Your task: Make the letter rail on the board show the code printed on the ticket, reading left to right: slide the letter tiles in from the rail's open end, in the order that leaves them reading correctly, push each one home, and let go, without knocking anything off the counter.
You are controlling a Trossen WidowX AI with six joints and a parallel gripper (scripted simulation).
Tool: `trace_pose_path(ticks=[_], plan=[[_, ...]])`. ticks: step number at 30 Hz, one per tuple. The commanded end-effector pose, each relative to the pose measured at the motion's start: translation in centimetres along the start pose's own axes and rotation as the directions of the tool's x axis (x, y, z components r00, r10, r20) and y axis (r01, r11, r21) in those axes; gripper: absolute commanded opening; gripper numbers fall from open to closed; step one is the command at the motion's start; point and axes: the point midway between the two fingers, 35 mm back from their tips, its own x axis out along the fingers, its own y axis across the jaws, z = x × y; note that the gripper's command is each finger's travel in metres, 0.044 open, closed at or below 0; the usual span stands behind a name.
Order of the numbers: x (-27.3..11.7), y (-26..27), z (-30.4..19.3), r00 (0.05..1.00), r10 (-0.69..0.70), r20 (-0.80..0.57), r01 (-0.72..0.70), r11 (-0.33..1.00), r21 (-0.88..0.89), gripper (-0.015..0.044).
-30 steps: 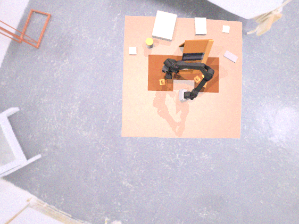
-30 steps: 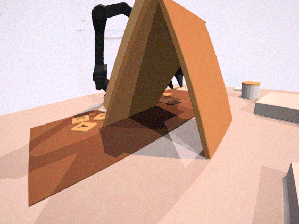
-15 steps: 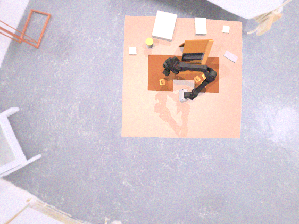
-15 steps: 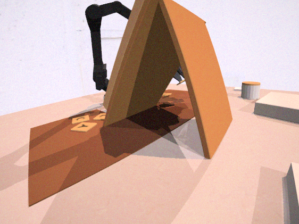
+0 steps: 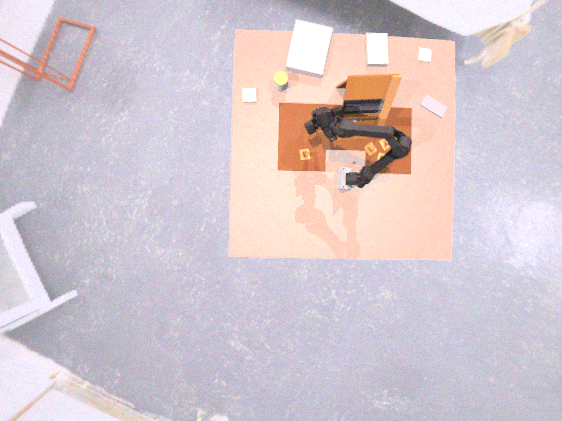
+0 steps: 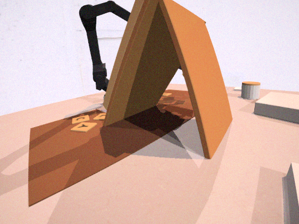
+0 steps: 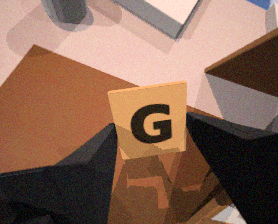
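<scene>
My gripper (image 7: 150, 122) is shut on the G tile (image 7: 172, 100), its letter facing the wrist camera, held above the counter. The tile stands upright in that view, one finger at each side. In the top view the wrist is left of the tent-shaped board (image 5: 372, 87) (image 6: 216, 64) (image 7: 250, 65); the fingertips are hard to make out there. The E tile (image 5: 305, 154) lies on the left of the brown mat (image 5: 287, 121) (image 6: 48, 171) (image 7: 45, 105). The L tile (image 5: 370, 148) and an A-like tile (image 5: 384, 145) lie right, with a third tile partly hidden by the arm. The rail's contents and ticket code cannot be read.
A yellow-topped can (image 5: 280, 78) (image 6: 250, 91) and a large white box (image 5: 310, 48) (image 6: 279, 104) (image 7: 167, 7) are behind the mat's left part. A smaller white box (image 5: 377, 49) is behind the board. A small white block (image 5: 249, 95) is near the counter's left edge.
</scene>
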Motion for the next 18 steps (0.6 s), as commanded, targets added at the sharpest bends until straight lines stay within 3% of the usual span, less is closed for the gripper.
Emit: trace_pose_path(ticks=[1,10,18], plan=[[-0.6,-0.7,0.6,0.998,-0.039,0.044,0.033,0.992,0.125,0.0],[-2.0,-2.4,2.1,0.985,-0.12,0.128,0.06,0.916,0.396,0.0],[-2.1,-2.5,2.1,0.983,-0.126,0.133,0.06,0.908,0.415,0.0]])
